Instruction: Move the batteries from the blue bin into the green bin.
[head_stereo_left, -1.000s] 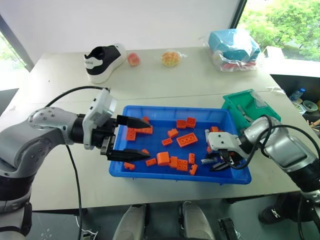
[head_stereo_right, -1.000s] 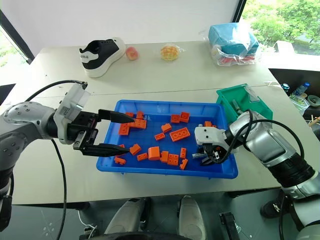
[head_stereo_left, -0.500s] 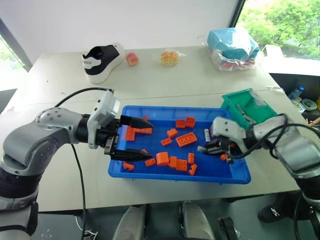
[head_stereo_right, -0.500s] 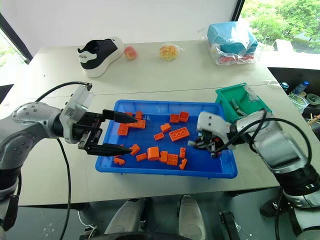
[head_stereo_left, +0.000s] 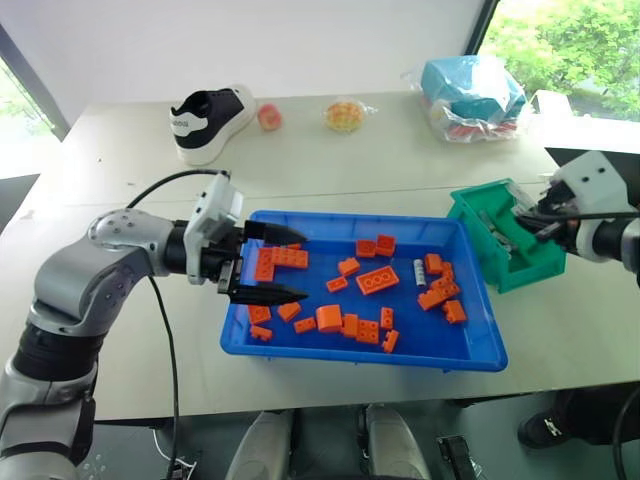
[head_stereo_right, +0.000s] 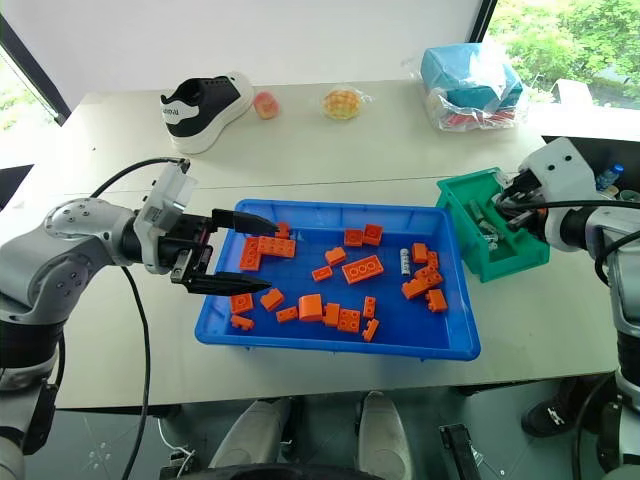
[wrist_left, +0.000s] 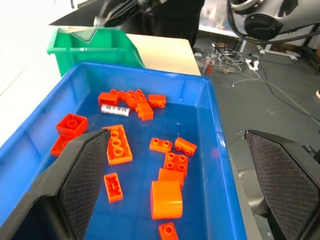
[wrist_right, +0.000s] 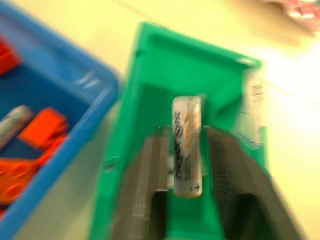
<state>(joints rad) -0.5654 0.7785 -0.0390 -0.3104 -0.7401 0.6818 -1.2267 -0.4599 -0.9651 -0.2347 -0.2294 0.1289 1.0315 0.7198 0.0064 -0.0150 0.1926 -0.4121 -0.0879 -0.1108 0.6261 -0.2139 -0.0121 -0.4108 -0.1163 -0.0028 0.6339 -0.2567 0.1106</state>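
No wording is showing clearly enough to read. The shoe (head_stereo_left: 208, 122) is carrying small dark lettering on its white heel, and the battery (wrist_left: 115, 109) is showing dark markings, both too small to make out.

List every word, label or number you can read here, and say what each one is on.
None can be read.
Shoe: small print on the heel, too small to read.
Battery in the blue bin: dark markings, too small to read.
Battery over the green bin: dark print, blurred.
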